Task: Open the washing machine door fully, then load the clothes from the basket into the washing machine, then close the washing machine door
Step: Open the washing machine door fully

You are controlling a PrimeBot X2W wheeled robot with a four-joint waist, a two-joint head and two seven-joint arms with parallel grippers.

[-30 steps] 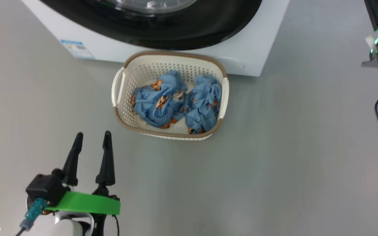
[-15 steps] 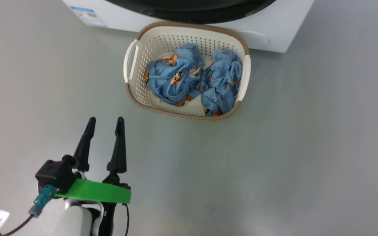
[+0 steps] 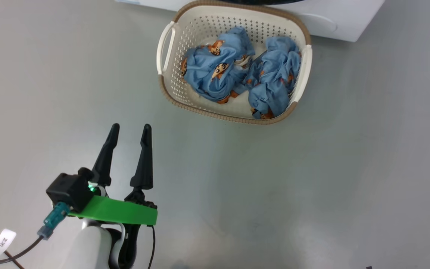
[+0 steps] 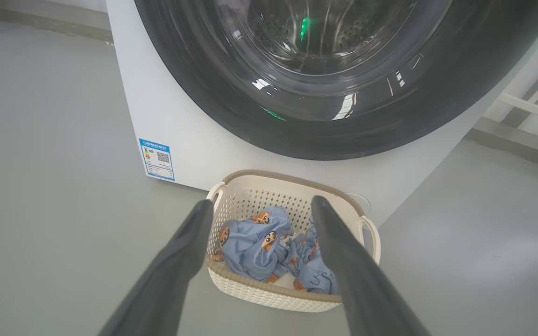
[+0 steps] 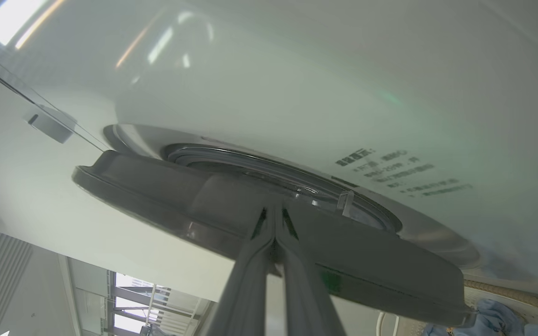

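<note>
left gripper (image 3: 131,126) jaws apart, holding nothing, well short of the basket (image 3: 230,117). right gripper (image 5: 274,212) jaws together, tips touching the washing machine door (image 5: 157,186).

Lower left, a cable tag (image 3: 1,242) is showing "2" plus a star-like mark. The label (image 4: 157,159) on the washer (image 4: 203,149) is showing a QR code, its print unreadable.

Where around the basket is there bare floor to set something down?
Bare floor lies right of the basket and between it and the left claw. Crowded: the clothes cover most of the basket's inside, and the washing machine stands close behind it.
</note>
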